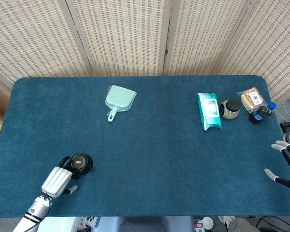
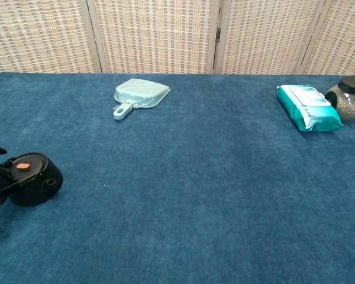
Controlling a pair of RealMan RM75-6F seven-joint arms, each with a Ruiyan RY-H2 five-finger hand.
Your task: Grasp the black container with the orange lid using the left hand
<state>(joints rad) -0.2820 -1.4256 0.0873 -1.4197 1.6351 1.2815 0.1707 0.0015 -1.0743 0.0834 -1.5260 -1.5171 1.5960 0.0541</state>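
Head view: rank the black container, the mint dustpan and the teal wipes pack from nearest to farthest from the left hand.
From the left hand:
1. Black container, at its fingers, near-left.
2. Mint dustpan, far side, left of centre.
3. Teal wipes pack, far right.

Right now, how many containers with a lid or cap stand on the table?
3: the black container near the left hand, the jar beside the wipes pack, and the bottle at the far right.

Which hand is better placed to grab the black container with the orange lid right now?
The left hand. Its fingers already curl against the black container at the table's near left corner. The right hand sits open at the far right edge, with the whole table between it and the container.
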